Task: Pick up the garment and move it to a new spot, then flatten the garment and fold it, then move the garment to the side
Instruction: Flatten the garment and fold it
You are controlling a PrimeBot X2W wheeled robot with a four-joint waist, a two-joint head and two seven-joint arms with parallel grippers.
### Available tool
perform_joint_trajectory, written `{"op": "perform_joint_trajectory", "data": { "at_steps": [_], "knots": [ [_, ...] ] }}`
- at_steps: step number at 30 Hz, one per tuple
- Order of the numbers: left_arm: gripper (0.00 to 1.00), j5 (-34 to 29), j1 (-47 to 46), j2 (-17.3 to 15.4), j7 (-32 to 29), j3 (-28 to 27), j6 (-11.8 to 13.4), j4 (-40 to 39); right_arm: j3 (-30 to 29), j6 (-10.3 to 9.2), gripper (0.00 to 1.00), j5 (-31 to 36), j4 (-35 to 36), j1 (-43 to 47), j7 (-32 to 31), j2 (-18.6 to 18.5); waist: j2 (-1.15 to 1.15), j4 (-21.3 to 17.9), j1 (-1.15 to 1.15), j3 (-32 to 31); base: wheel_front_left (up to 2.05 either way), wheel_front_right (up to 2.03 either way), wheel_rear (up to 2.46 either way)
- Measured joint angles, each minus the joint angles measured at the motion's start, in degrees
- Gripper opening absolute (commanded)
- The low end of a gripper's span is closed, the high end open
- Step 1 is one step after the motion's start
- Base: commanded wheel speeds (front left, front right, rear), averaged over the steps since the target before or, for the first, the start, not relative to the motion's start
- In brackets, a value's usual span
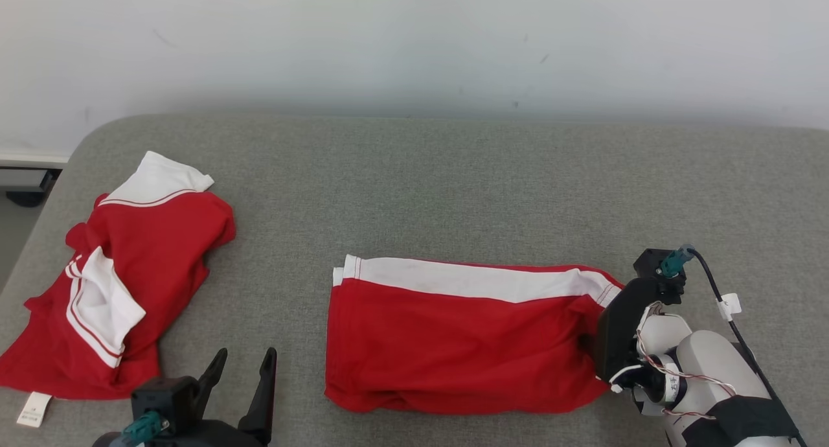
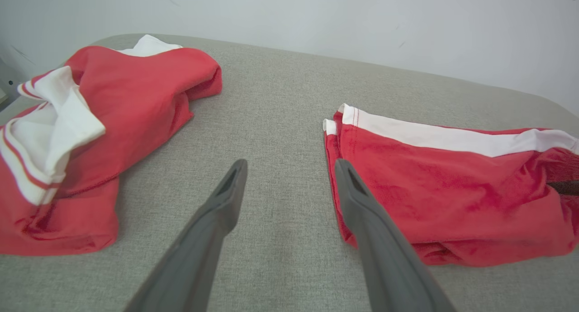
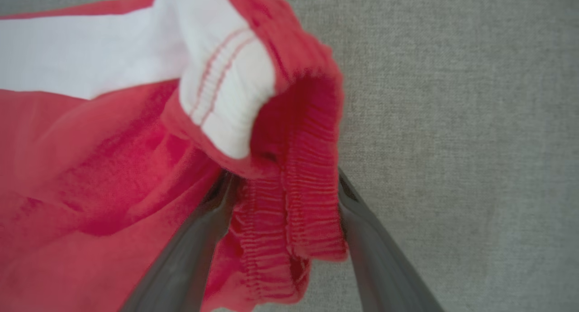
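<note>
The garment (image 1: 466,343), red shorts with a white side stripe, lies folded in a flat rectangle in the middle of the grey padded surface (image 1: 453,188). My right gripper (image 1: 605,343) sits at its right end. In the right wrist view the ribbed red waistband (image 3: 294,212) bunches between that gripper's (image 3: 282,181) spread fingers, which stand open. My left gripper (image 1: 247,353) is open and empty at the lower left, on the bare surface just left of the garment's (image 2: 452,190) left edge, fingers (image 2: 226,199) pointing away from me.
A second red and white garment (image 1: 123,285) lies crumpled at the left of the surface, a white label (image 1: 32,409) at its near corner. The surface's rounded left edge (image 1: 39,214) drops to the floor. A pale wall (image 1: 414,45) stands behind.
</note>
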State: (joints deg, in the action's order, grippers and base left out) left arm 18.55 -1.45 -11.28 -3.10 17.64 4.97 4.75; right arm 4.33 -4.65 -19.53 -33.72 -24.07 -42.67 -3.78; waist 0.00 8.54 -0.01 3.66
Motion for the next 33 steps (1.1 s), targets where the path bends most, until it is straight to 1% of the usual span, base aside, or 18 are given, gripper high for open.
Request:
{"op": "perform_joint_trajectory", "data": {
  "at_steps": [2,4,5,6,7,8,9,15,20,24,31,33],
  "knots": [
    [1.0,-0.27,0.0,-0.02,-0.16,0.07,-0.02,-0.03,-0.43,-0.41,1.0,-0.09,-0.25,-0.27,-0.89,0.0,0.0,0.42,0.0,0.14,0.0,0.0,0.0],
    [1.0,-0.31,0.01,-0.05,-0.18,0.03,-0.02,-0.07,-0.62,-0.68,0.76,-0.09,-0.83,-0.93,-1.72,-0.02,0.0,0.8,0.0,0.39,0.0,0.0,0.0],
    [1.0,-0.31,0.01,-0.07,-0.2,0.0,-0.02,-0.1,-0.6,-0.75,0.49,-0.09,-0.99,-1.36,-2.18,-0.02,0.0,0.97,0.0,0.53,0.0,0.0,0.0],
    [1.0,-0.31,0.01,-0.08,-0.21,-0.05,-0.01,-0.12,-0.62,-0.9,0.38,-0.1,-1.15,-1.77,-2.58,0.02,0.0,1.12,0.0,0.68,0.0,0.0,0.0],
    [1.0,-0.31,0.01,-0.1,-0.21,-0.08,-0.01,-0.13,-0.62,-0.91,0.33,-0.11,-1.31,-2.14,-2.88,0.02,0.0,1.26,0.0,0.83,0.0,0.0,0.0],
    [1.0,-0.31,0.01,-0.1,-0.22,-0.07,-0.01,-0.14,-0.62,-0.93,0.24,-0.11,-1.35,-2.4,-3.31,0.02,0.0,1.39,0.0,0.98,0.0,0.0,0.0],
    [1.0,-0.31,0.0,-0.08,-0.22,-0.04,-0.02,-0.14,-0.63,-0.96,0.0,-0.12,-1.4,-2.5,-3.34,0.07,0.0,1.53,0.0,1.1,0.0,0.0,0.0],
    [1.0,-0.3,-0.01,-0.09,-0.22,-0.34,0.03,-0.14,-0.66,-1.4,0.0,-0.11,-1.98,-3.71,-5.35,-0.04,0.0,1.85,0.0,1.55,0.0,0.0,0.0],
    [1.0,-0.29,0.0,-0.1,-0.2,-0.83,0.05,-0.11,-0.66,-1.38,0.0,-0.11,-1.76,-4.15,-6.51,-0.55,0.0,1.51,0.01,1.5,0.0,0.0,0.0],
    [1.0,-0.27,0.02,-0.1,-0.13,-1.24,0.08,-0.05,-1.27,-1.4,0.0,-0.08,-1.38,-4.47,-7.87,-3.09,0.0,0.87,0.01,1.2,0.0,0.0,0.0],
    [1.0,-0.2,0.04,-0.02,-0.05,-1.2,0.12,-0.03,-4.0,-1.48,0.0,0.49,0.56,-4.21,-9.32,-7.91,0.0,-0.08,0.0,0.58,0.0,0.0,0.0],
    [1.0,-0.2,0.04,0.0,-0.05,-1.18,0.12,-0.02,-4.53,-1.77,0.0,0.8,0.87,-4.21,-9.7,-9.24,0.0,-0.24,0.01,0.48,0.0,0.0,0.0]
  ]
}}
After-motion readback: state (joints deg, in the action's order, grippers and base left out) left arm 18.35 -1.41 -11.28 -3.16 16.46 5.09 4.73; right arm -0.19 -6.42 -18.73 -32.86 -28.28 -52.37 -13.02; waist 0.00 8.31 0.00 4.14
